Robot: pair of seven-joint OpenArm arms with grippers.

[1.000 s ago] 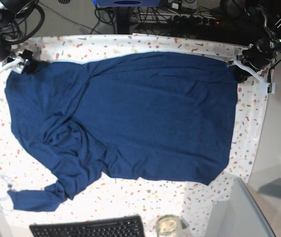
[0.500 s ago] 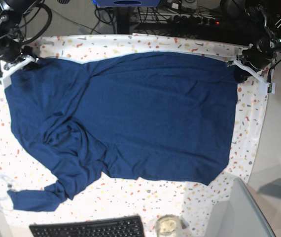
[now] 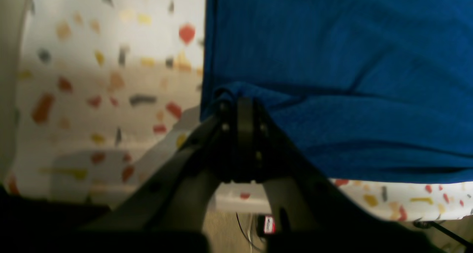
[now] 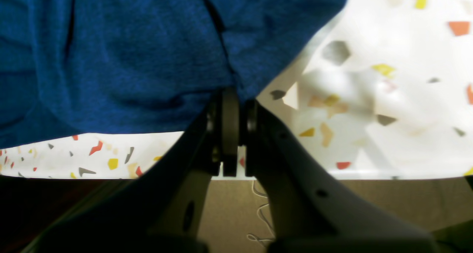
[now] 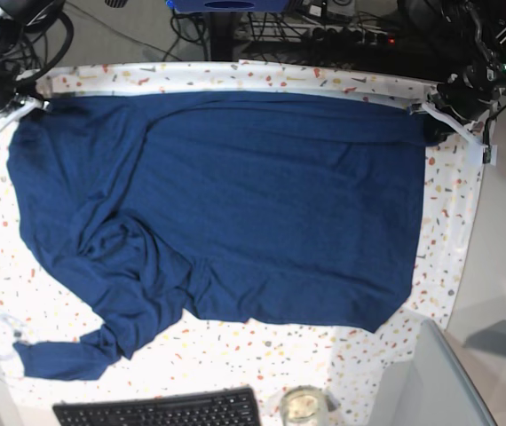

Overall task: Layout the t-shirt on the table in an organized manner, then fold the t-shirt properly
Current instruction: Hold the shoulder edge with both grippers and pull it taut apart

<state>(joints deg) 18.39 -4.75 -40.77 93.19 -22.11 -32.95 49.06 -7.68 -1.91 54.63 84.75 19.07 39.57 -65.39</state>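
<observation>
- The t-shirt (image 5: 235, 204) lay spread across the tabletop (image 5: 453, 222), its far edge drawn nearly straight along the 12 o'clock side, while a sleeve trailed off at 7 o'clock and folds were bunched at about 8 o'clock
- The left hand (image 3: 239, 101) was clamped shut on a corner of the t-shirt at the 2 o'clock corner of the tabletop; the right hand (image 4: 231, 94) was likewise closed on the fabric at the 10 o'clock corner
- Judged step in hand: the laying-out stage, with both far corners held for tensioning; folding had not begun
- To do it well, in my judgement: both hands should pull apart evenly and low over the tabletop, so the far edge runs taut and parallel to the 12 o'clock rim; an uneven pull would likely skew the body, and a high lift would likely drag the bunched area into deeper creases
- The bunched folds and the trailing sleeve would need separate smoothing before any fold
- The base view alone showed the overall lie of the garment, plus a keyboard (image 5: 160, 410) and a glass jar (image 5: 302, 406) at 6 o'clock
- Only the wrist views showed the pinches up close: cloth gathered between closed jaws, with wrinkles radiating from the right hand's grip
</observation>
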